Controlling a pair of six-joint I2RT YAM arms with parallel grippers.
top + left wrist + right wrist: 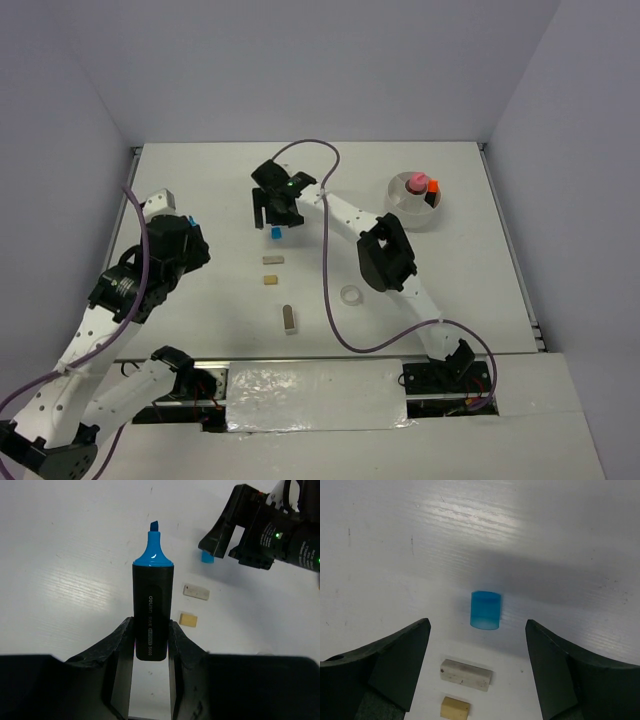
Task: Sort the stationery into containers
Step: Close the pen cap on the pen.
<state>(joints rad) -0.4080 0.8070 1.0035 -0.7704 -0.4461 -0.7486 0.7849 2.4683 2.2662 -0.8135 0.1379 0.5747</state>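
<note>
My left gripper (151, 640) is shut on a black marker (152, 605) whose blue tip points away from the wrist; it hangs over the table's left side (190, 225). My right gripper (272, 215) stands open just above a small translucent blue piece (485, 610), which lies slightly beyond its fingertips. A grey block (466, 674) and a tan block (455, 709) lie below it. The white dish (412, 218) at the back right holds a pink tube (414, 183) and an orange-capped marker (432, 186).
A clear tape ring (351, 296) lies beside the right arm's elbow. Another grey block (289, 318) rests nearer the front edge. A purple cable (328, 250) loops over the table's middle. White walls close in the table's far side and flanks.
</note>
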